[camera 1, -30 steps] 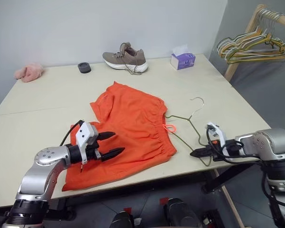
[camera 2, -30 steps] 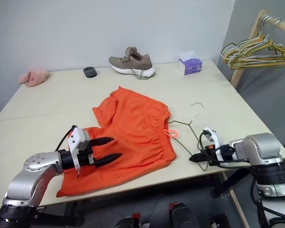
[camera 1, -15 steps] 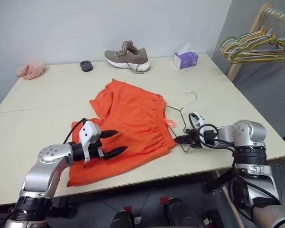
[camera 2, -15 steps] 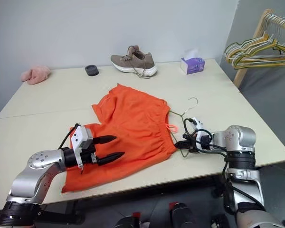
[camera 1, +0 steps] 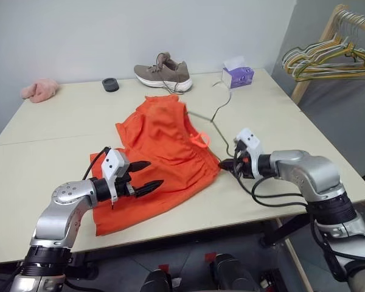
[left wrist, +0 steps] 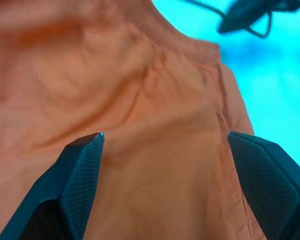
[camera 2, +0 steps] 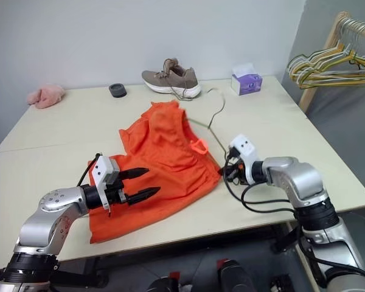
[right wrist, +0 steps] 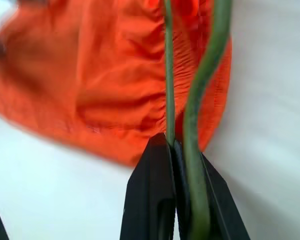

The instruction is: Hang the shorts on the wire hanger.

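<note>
Right gripper (camera 1: 222, 164) is clamped on the hanger (camera 1: 214, 117) at the shorts' (camera 1: 164, 146) near edge; left gripper (camera 1: 151, 174) hovers spread over the near leg. Your hanger's far end has lifted the fabric, so pin the leg, then feed slowly toward the shoe (camera 1: 162, 72)

The shorts (camera 1: 164, 155) lie in the middle of the tabletop (camera 1: 61, 128), with the far part raised up on the wire hanger (camera 1: 210, 118). My right tool (camera 1: 226, 165) is closed on the near end of this hanger, just beside the right edge of the shorts. My left tool (camera 1: 147, 174) hovers over the near left part of the shorts with fingers spread apart. At the far side I see a shoe (camera 1: 162, 73), a tissue box (camera 1: 237, 75), a small black ring (camera 1: 110, 84) and a pink cloth (camera 1: 39, 89). More hangers (camera 1: 328, 61) hang on a rack at the far right.
</note>
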{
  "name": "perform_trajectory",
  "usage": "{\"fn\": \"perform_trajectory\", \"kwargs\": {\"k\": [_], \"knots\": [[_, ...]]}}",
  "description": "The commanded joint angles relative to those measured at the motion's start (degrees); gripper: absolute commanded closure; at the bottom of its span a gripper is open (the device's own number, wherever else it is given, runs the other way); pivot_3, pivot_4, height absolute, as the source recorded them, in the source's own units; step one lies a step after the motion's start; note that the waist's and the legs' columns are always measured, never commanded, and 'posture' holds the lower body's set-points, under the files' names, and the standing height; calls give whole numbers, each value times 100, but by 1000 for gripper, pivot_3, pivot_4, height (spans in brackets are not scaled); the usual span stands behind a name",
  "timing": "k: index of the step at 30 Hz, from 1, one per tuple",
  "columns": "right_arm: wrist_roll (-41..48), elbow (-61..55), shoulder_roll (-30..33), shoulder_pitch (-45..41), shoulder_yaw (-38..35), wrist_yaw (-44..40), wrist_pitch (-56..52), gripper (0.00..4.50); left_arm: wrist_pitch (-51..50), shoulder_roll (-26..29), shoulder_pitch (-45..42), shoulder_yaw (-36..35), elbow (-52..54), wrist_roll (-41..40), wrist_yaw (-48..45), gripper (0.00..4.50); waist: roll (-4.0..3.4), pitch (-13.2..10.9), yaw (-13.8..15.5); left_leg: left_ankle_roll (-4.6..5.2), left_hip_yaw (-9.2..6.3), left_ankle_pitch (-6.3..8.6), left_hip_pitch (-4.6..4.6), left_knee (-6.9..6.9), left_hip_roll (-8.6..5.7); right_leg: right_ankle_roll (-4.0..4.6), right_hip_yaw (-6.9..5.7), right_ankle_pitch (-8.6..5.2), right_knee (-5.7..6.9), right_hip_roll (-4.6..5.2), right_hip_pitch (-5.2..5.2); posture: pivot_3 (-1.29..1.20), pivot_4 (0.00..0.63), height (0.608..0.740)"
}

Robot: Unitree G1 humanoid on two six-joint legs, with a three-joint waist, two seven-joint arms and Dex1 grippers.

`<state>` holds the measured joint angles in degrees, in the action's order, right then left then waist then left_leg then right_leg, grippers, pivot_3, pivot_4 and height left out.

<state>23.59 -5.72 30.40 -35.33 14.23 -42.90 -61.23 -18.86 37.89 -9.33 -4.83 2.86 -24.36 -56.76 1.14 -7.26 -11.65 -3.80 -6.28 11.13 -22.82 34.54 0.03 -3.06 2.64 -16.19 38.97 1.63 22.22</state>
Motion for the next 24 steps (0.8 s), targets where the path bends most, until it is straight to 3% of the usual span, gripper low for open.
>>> {"fn": "perform_trajectory", "kwargs": {"k": [1,5,8,18,21,24], "knots": [[352,390,-387,-331,-317,81,-750,4500,80,13,-51,-101,123,-26,24,323,0,0,-30,0,0,0,0,2,0,0,1,2,2,-1,0,-188,47,740],[400,1199,-859,-867,-699,362,-1117,4500,84,13,-71,-89,121,-25,18,323,-1,0,-62,1,-6,-1,2,16,2,1,-2,12,7,-6,-5,-189,46,740],[280,1563,-1120,-1267,-723,418,-708,4500,33,7,-100,-118,113,-48,60,323,-1,0,-101,1,-4,-2,1,25,4,0,2,25,6,-10,-5,-185,43,740],[-784,1161,-581,-1148,415,-166,1252,4500,-299,185,-656,-649,-184,-349,296,155,-3,1,-85,2,-4,-2,-8,27,22,3,-1,25,2,-26,1,-180,41,740],[-1098,1056,-415,-1038,651,-255,1669,4500,-487,432,-1017,-836,-255,-534,120,155,-3,1,-96,2,-6,-2,-7,28,27,6,-3,27,3,-31,1,-180,41,740],[-1477,928,-228,-899,914,-352,2223,4500,-388,1095,-1575,-857,-616,-422,-447,155,-3,1,-111,1,-3,-2,-6,28,34,7,-2,28,2,-37,1,-174,42,740]]}}
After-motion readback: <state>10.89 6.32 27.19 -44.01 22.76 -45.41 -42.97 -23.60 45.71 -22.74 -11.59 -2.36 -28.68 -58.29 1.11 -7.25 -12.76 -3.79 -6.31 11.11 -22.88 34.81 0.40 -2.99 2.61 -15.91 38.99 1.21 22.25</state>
